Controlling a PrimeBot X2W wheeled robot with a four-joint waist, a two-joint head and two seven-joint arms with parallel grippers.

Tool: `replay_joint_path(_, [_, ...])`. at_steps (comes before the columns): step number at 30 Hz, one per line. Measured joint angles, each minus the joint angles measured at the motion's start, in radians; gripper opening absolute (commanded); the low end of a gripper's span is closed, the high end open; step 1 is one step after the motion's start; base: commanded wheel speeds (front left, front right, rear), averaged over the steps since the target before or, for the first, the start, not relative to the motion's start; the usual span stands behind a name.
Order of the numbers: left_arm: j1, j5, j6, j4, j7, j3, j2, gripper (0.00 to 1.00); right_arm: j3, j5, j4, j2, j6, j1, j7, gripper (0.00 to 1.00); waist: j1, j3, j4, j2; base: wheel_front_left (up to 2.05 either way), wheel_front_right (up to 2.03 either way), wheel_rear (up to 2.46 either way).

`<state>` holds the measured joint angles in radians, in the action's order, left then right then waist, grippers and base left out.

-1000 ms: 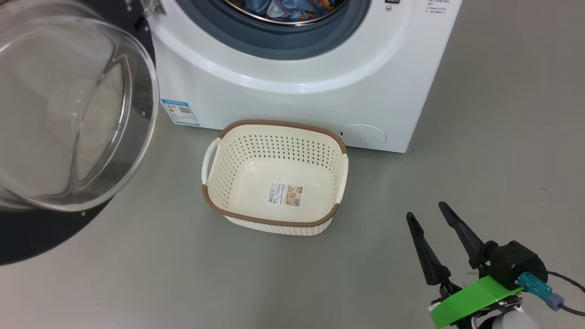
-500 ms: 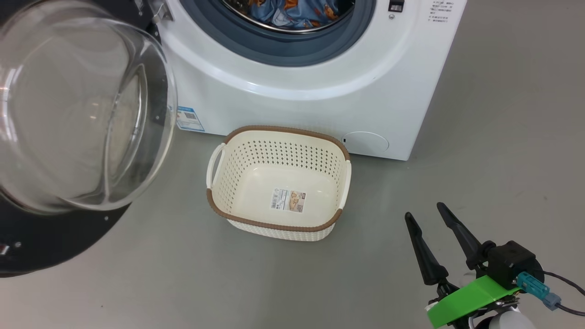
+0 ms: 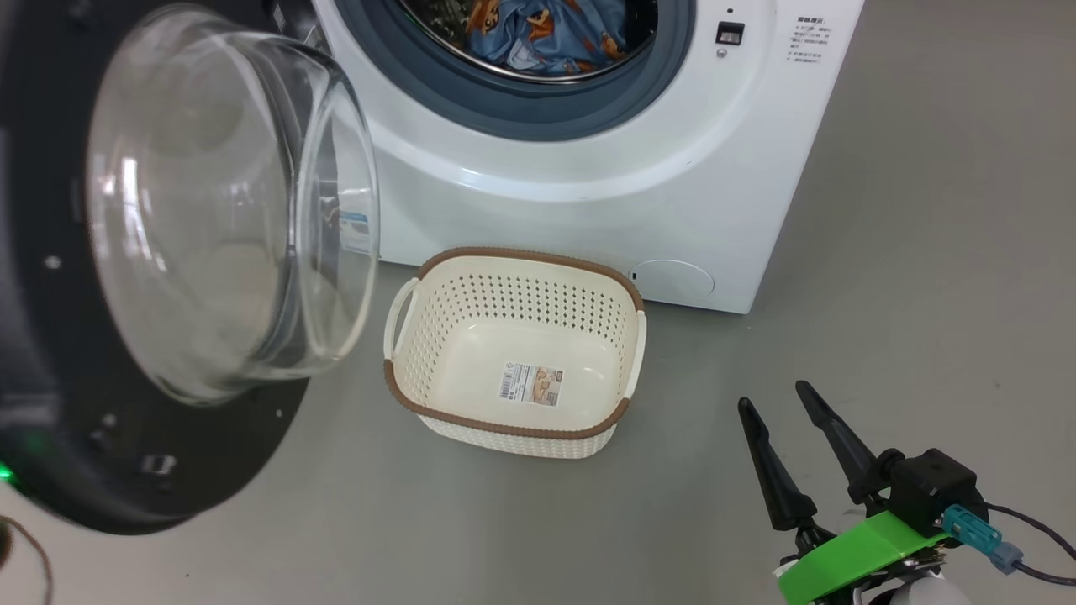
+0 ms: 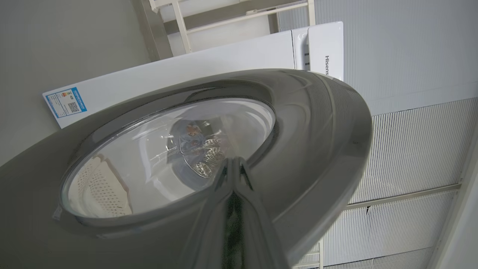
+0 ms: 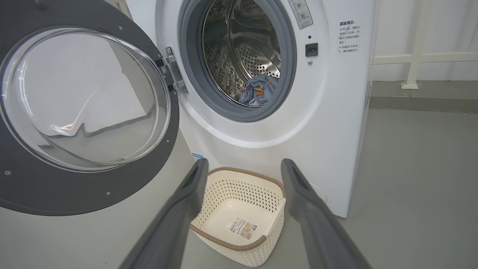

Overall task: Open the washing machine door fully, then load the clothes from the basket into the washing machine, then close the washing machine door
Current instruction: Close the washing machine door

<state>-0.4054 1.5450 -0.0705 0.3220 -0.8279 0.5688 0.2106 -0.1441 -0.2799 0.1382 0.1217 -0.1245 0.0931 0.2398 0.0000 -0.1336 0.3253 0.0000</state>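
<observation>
The washing machine door (image 3: pixel 227 210) hangs partly open at the left, its glass bowl bulging towards the white washing machine (image 3: pixel 588 210). Blue printed clothes (image 3: pixel 546 34) lie in the steel drum, also seen as clothes (image 5: pixel 257 89) in the right wrist view. The cream basket (image 3: pixel 403 336) stands empty on the floor before the machine, label on its bottom. My left gripper (image 4: pixel 232 161) is shut, its fingers together against the door's glossy outer face (image 4: pixel 317 130). My right gripper (image 3: pixel 773 397) is open and empty at the lower right, clear of the basket (image 5: pixel 227 241).
Grey floor (image 3: pixel 925 252) spreads to the right of the machine. The door's black ring (image 3: pixel 126 479) reaches low over the floor, left of the basket. A white rail (image 5: pixel 425 58) runs along the wall behind the machine.
The door has swung rightwards towards the machine, and its glass now covers the blue sticker. The head camera has shifted, showing more of the drum. My right gripper has hardly moved.
</observation>
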Motion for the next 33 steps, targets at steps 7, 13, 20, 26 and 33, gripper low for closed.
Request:
replay_joint_path(7, [0.116,0.032,0.041,-0.19,-0.07,-0.047,-0.089,0.0,-0.004,-0.005,0.009,-0.01,0.0,-0.003,0.007,1.0,0.0,0.012,-0.02,0.0,0.0,0.0,0.0])
replay_joint_path(13, [0.173,0.053,0.051,-0.291,-0.083,-0.079,-0.142,0.0,-0.004,-0.005,0.014,-0.021,0.0,-0.003,0.009,1.0,0.0,0.018,-0.054,0.0,0.0,0.0,0.0])
replay_joint_path(20, [0.218,0.083,0.047,-0.348,-0.03,-0.153,-0.177,0.0,0.003,-0.023,0.016,-0.026,0.0,-0.004,0.01,1.0,0.0,0.024,-0.123,0.0,0.0,0.0,0.0])
replay_joint_path(26, [0.221,0.133,0.013,-0.335,0.059,-0.248,-0.176,0.0,0.005,-0.023,0.018,-0.03,0.0,-0.011,0.01,1.0,0.0,0.027,-0.194,0.0,0.0,0.0,0.0])
replay_joint_path(33, [0.218,0.151,-0.013,-0.298,0.176,-0.356,-0.178,0.0,0.006,-0.024,0.016,-0.036,0.0,-0.011,0.01,1.0,0.0,0.029,-0.284,0.0,0.0,0.0,0.0])
